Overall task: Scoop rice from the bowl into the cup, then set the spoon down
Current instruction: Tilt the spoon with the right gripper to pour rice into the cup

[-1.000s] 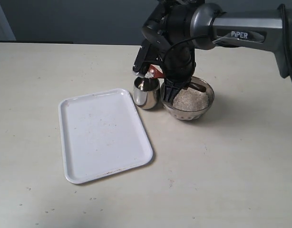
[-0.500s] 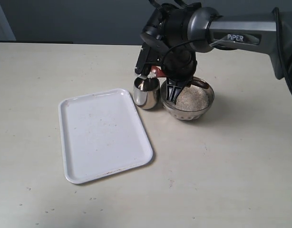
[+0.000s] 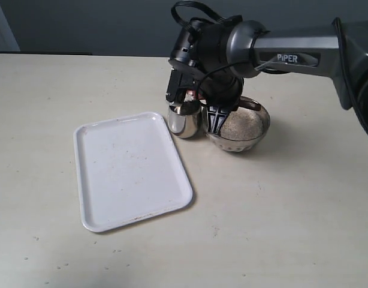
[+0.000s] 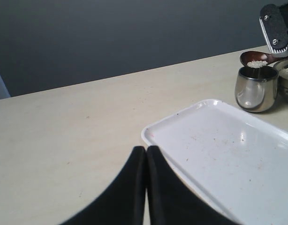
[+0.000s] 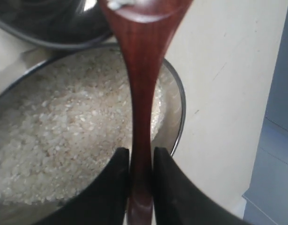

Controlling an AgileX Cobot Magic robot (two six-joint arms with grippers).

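My right gripper (image 5: 140,154) is shut on the handle of the reddish-brown wooden spoon (image 5: 140,84). The spoon (image 4: 257,58) carries a little rice and hovers over the steel cup (image 4: 256,88), which stands beside the glass bowl (image 3: 256,129). The bowl (image 5: 174,86) is heaped with white rice (image 5: 64,140). In the exterior view the right gripper (image 3: 185,95) sits above the cup (image 3: 183,118) and the bowl's edge, hiding most of the spoon. My left gripper (image 4: 146,151) is shut and empty, over the table near the tray's corner.
A white rectangular tray (image 3: 130,171) lies on the beige table (image 3: 280,210) just left of the cup. The right arm (image 3: 292,51) reaches in from the right edge. A dark wall runs behind the table.
The right gripper has turned slightly, keeping the spoon's bowl over the cup's mouth. Cup, bowl and tray have stayed where they were.
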